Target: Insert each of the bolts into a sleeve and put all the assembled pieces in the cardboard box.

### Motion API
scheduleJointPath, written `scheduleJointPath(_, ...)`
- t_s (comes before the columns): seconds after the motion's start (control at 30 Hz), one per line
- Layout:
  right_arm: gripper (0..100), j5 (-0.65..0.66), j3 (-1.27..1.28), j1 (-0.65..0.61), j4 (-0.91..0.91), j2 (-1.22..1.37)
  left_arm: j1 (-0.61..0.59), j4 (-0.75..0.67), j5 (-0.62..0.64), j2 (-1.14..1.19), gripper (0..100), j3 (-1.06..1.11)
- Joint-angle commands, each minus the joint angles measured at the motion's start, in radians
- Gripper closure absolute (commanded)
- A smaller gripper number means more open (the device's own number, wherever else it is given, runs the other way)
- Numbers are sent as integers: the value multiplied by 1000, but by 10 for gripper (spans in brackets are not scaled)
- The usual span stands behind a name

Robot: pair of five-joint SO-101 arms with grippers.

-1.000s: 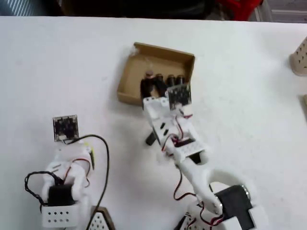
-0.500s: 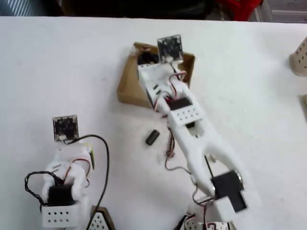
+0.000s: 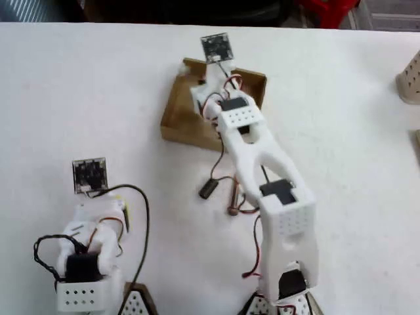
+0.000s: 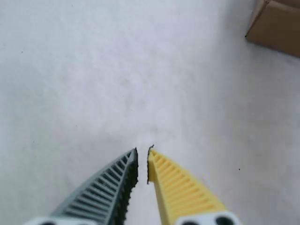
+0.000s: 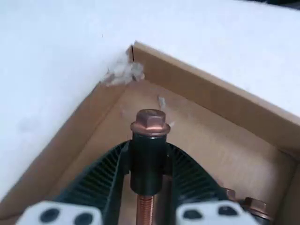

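Note:
My right gripper [image 5: 149, 157] is shut on an assembled piece [image 5: 149, 140], a black sleeve with a copper bolt through it, held upright over the inside of the cardboard box [image 5: 211, 93]. More assembled pieces [image 5: 251, 206] lie in the box by its wall. From above, the right arm [image 3: 239, 125] stretches over the box [image 3: 174, 119]. A loose black sleeve [image 3: 209, 189] and a loose copper bolt [image 3: 233, 200] lie on the table in front of the box. My left gripper [image 4: 142, 161] is shut and empty over bare table at the near left.
The left arm [image 3: 85, 262] stays folded at the near left corner with its black cable looping beside it. A beige perforated object [image 3: 410, 79] stands at the right edge. A corner of the box [image 4: 276, 23] shows in the left wrist view.
The right arm has swung forward from the box's near side to over its inside, carrying the piece. The loose sleeve and bolt behind it are now uncovered.

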Motion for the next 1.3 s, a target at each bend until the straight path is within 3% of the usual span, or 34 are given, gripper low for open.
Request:
scheduleJointPath(0.0, 981, 69, -176, 4, 102, 54, -8, 0, -11, -12, 928, -3)
scheduleJointPath(0.4, 974, 74, -486, -2, 446, 177, -8, -2, -11, -12, 928, -3)
scheduleJointPath(0.67, 800, 75, -503, -30, 544, 170, -8, -2, -12, -12, 928, -3)
scheduleJointPath(0.87, 840, 74, -499, -19, 565, 110, -10, -2, -12, -12, 928, -3)
scheduleJointPath(1.27, 967, 74, -497, -5, 1036, -73, -10, -2, -12, -12, 928, -3)
